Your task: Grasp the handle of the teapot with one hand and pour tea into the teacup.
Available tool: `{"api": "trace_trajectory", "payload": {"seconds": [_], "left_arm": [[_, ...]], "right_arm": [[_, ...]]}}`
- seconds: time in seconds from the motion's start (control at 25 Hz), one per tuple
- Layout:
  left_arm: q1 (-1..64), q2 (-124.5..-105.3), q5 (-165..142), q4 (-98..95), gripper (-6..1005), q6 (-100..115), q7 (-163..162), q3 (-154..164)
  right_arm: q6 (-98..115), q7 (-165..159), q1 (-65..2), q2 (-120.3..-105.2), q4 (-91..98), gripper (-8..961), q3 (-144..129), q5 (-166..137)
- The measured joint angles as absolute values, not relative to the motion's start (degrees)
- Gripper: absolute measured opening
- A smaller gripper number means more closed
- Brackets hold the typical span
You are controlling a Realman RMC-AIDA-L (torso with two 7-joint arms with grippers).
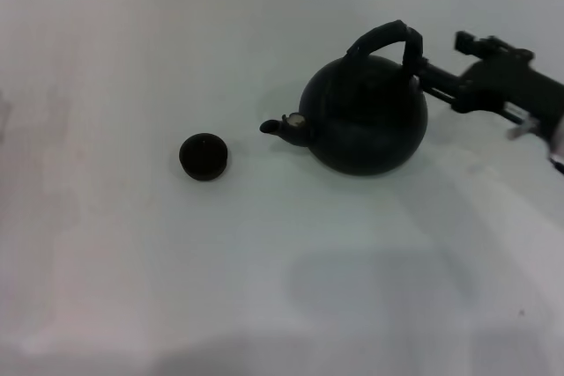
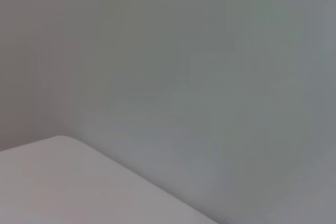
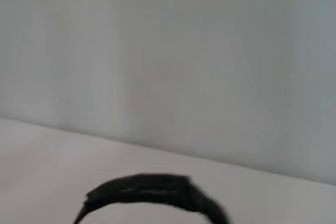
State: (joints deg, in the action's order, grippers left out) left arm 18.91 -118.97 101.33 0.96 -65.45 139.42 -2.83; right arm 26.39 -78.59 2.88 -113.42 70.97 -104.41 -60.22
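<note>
The black teapot (image 1: 366, 121) stands at the right of the middle of the white table, its short spout (image 1: 280, 127) with a silvery spot pointing left. Its wrapped arched handle (image 1: 385, 38) rises over the top, angular at the right end. The handle also shows as a dark arc in the right wrist view (image 3: 152, 192). My right gripper (image 1: 421, 77) reaches in from the right and sits against the handle's right end, just above the pot's shoulder. The tiny dark teacup (image 1: 204, 156) stands on the table to the left of the spout, apart from it. My left gripper is out of view.
The white table (image 1: 264, 288) stretches all round the pot and cup. The left wrist view shows only a table corner (image 2: 63, 182) and a plain wall. My right arm (image 1: 520, 90) comes in from the right edge.
</note>
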Motion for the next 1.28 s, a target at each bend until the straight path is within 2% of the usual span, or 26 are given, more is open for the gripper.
{"api": "trace_trajectory", "payload": {"seconds": [0.24,0.52,0.72,0.92,1.28], "left_arm": [[19.2,-118.97,101.3,1.0,893,-65.5,139.4,-2.9],[19.5,-119.00,101.0,1.0,893,-67.0,139.4,-2.6],[19.9,-119.01,100.4,1.0,892,-67.8,139.5,-2.4],[20.6,-118.95,96.6,0.9,892,-67.9,139.9,-2.4],[21.3,-118.82,90.8,0.4,893,-68.6,141.4,-2.4]], "right_arm": [[49.4,-78.7,4.2,-115.04,62.5,815,-87.4,-59.9],[65.7,-73.1,-7.1,-115.52,38.0,840,-67.9,-57.7],[69.6,-50.0,-15.0,-115.91,19.5,839,-61.4,-42.6],[72.8,-32.5,-17.5,-116.21,11.9,837,-63.9,-27.3],[71.7,-29.9,-17.8,-116.02,9.4,835,-63.7,-25.4]]}}
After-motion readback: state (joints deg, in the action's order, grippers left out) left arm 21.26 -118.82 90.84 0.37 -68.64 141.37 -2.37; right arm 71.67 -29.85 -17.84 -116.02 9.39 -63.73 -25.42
